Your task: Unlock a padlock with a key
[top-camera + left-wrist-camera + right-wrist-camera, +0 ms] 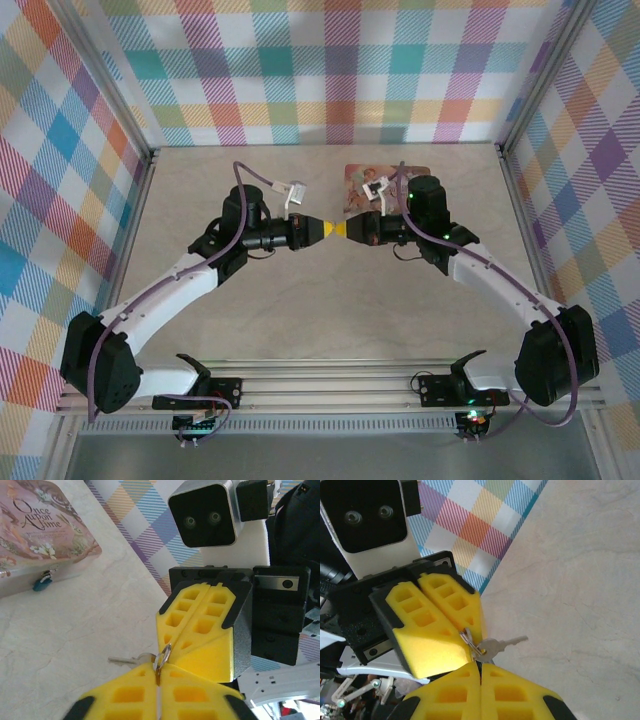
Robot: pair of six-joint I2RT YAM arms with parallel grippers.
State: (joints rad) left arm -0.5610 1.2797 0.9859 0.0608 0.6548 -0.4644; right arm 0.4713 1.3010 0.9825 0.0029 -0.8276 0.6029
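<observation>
My two grippers meet tip to tip above the middle of the table. The left gripper (328, 230) (158, 669) is shut on a steel key ring (163, 656) (467, 639) that runs into the slit between its yellow fingers. The small silver key (126, 659) (496, 646) hangs from that ring with its blade pointing sideways. The right gripper (342, 229) (480, 664) is shut on the lower edge of the key's head. The padlock (42, 583), tiny with a bluish part, hangs on the clasp of the pink picture tin (35, 535) (372, 184), well away from both grippers.
The tin lies flat at the back of the table, just behind the right arm's wrist. Plaid walls (330, 70) and metal posts enclose the beige tabletop (330, 320) on three sides. Open tabletop lies between the arms and the near rail.
</observation>
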